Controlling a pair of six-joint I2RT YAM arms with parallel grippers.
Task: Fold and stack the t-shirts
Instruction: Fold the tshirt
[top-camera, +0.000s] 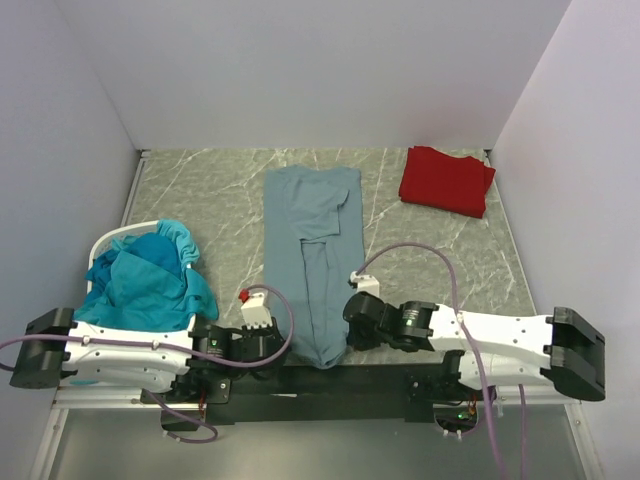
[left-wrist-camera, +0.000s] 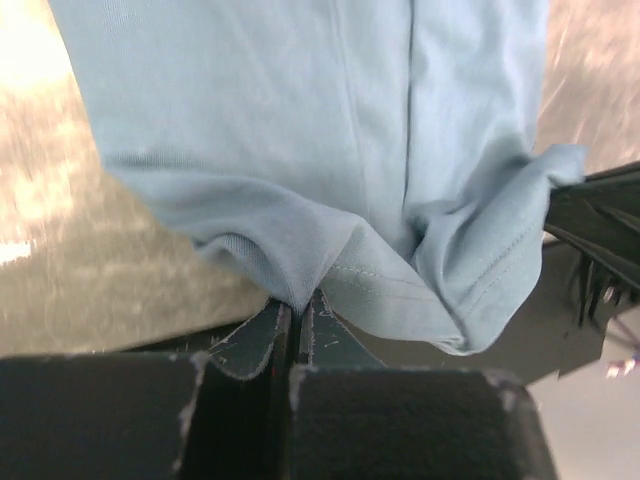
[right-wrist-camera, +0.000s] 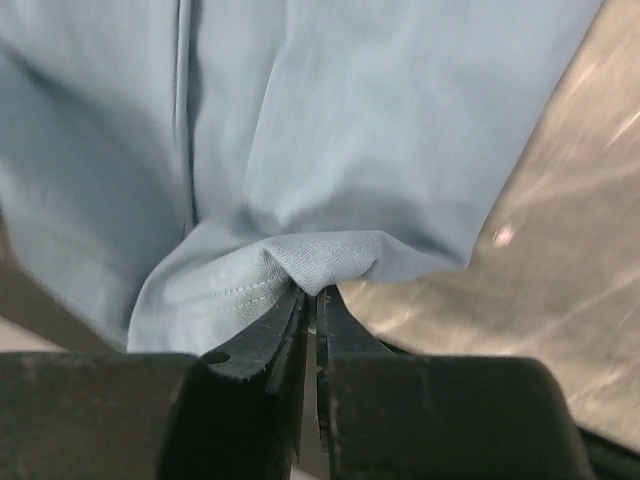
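Note:
A slate-blue t-shirt (top-camera: 312, 250) lies lengthwise down the middle of the table, folded into a long narrow strip. My left gripper (top-camera: 283, 345) is shut on its near left hem (left-wrist-camera: 300, 262). My right gripper (top-camera: 350, 335) is shut on the near right hem (right-wrist-camera: 320, 258), the cloth pinched into a small peak at the tips. A folded red t-shirt (top-camera: 447, 181) sits at the far right. Several teal t-shirts (top-camera: 150, 275) are heaped at the left in a white basket (top-camera: 112, 238).
The marble tabletop (top-camera: 210, 200) is walled in white at the back and both sides. The arms' black base rail (top-camera: 320, 385) runs along the near edge, with the shirt's hem hanging just over it.

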